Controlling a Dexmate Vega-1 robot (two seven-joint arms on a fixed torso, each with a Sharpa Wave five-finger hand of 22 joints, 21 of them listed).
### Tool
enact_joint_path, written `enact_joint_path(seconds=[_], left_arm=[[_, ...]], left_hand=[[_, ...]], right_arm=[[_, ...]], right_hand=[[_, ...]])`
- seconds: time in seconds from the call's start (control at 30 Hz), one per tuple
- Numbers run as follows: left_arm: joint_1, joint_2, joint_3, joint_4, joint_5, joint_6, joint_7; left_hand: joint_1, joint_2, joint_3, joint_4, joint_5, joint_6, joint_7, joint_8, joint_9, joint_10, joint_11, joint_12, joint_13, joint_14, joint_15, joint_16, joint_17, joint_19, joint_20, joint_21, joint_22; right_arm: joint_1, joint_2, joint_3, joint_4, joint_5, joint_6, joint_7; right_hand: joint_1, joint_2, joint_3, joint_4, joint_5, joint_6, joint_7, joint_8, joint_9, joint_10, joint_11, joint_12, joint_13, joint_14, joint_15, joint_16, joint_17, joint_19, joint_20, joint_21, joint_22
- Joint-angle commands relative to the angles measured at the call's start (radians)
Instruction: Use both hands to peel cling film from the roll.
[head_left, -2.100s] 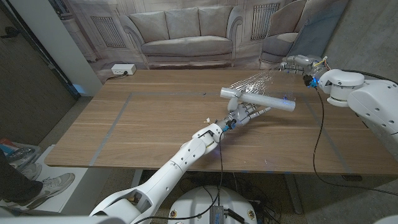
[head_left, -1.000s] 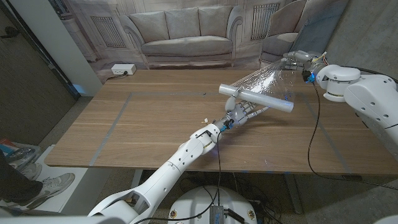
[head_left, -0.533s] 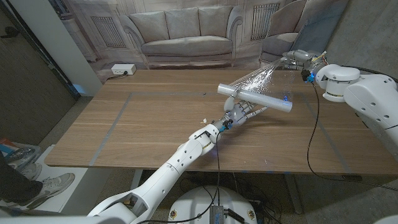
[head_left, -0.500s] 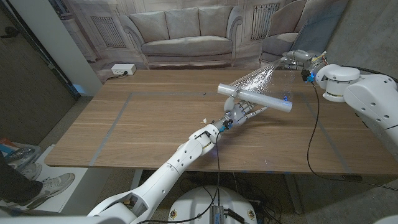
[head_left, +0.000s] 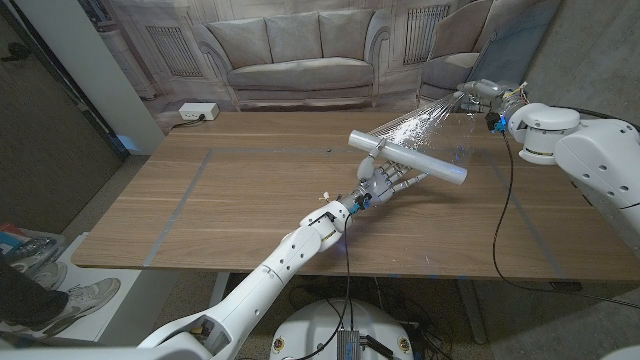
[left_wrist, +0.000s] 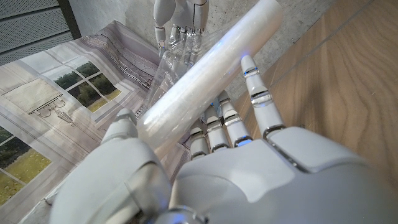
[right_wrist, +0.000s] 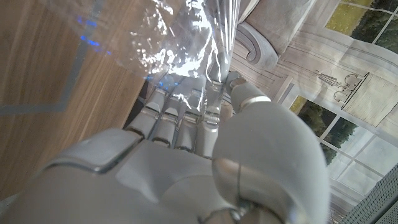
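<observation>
Left hand (head_left: 385, 183) has the cling film roll (head_left: 408, 157) gripped from below and raised above the desk (head_left: 200, 210), over its far right part. In the left wrist view the fingers (left_wrist: 261, 106) wrap behind the roll (left_wrist: 205, 74). A stretched sheet of cling film (head_left: 425, 120) runs from the roll up and away to the right hand (head_left: 482, 92), which clutches the film's free end beyond the roll, near the desk's far right corner. The right wrist view shows crinkled film (right_wrist: 186, 43) bunched in that hand's fingers (right_wrist: 180, 118).
</observation>
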Motion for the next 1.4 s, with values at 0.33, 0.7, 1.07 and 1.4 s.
enact_joint_path(seconds=[0.33, 0.7, 1.07, 1.4], left_arm=[[-0.036, 0.032, -0.003, -0.008, -0.008, 0.043, 0.016], [-0.054, 0.043, -0.008, 0.005, -0.02, 0.066, -0.018], [-0.062, 0.04, -0.012, 0.018, -0.024, 0.065, -0.033], [-0.067, 0.042, -0.013, 0.022, -0.026, 0.07, -0.05]], left_hand=[[0.021, 0.009, 0.012, -0.006, -0.001, 0.056, 0.007, 0.023, 0.002, 0.029, -0.006, 0.01, 0.004, 0.02, -0.004, 0.001, 0.001, 0.016, -0.006, 0.009, 0.003], [0.025, 0.013, 0.015, -0.006, -0.003, 0.091, 0.019, 0.035, 0.001, 0.032, -0.007, 0.006, 0.005, 0.019, -0.001, -0.002, 0.001, 0.017, -0.007, 0.007, 0.003], [0.022, 0.014, 0.014, -0.005, -0.005, 0.081, 0.015, 0.03, 0.0, 0.03, -0.001, 0.002, 0.005, 0.018, -0.002, -0.004, 0.002, 0.017, -0.007, 0.006, 0.003], [0.019, 0.011, 0.012, -0.003, -0.005, 0.063, 0.013, 0.022, 0.0, 0.023, -0.002, -0.003, 0.005, 0.015, 0.0, -0.006, 0.002, 0.017, -0.006, 0.006, 0.003]], right_arm=[[-0.002, 0.011, -0.013, -0.023, 0.026, -0.045, -0.049], [-0.008, 0.018, -0.01, -0.027, 0.037, -0.056, -0.08], [-0.025, 0.049, -0.021, -0.01, 0.006, 0.029, -0.059], [-0.038, 0.074, -0.034, -0.003, -0.041, 0.101, -0.055]], right_hand=[[-0.002, -0.01, 0.009, -0.002, 0.0, 0.003, -0.002, 0.003, 0.006, 0.007, -0.002, -0.008, 0.002, -0.002, 0.003, -0.004, 0.001, -0.005, 0.0, 0.007, 0.001], [-0.007, -0.009, 0.009, 0.001, 0.0, 0.002, -0.005, 0.003, 0.006, 0.004, 0.0, -0.01, 0.002, -0.007, 0.006, -0.005, 0.002, -0.009, 0.001, 0.007, 0.001], [-0.178, -0.058, -0.093, 0.068, -0.006, -0.112, -0.02, -0.057, -0.024, -0.043, 0.041, -0.027, 0.007, -0.033, 0.055, 0.002, 0.013, -0.019, 0.034, 0.007, -0.002], [-0.417, -0.1, -0.224, 0.157, -0.008, -0.295, 0.033, -0.165, -0.061, -0.093, 0.124, -0.027, 0.013, -0.023, 0.079, 0.01, 0.015, 0.033, 0.033, 0.016, -0.006]])
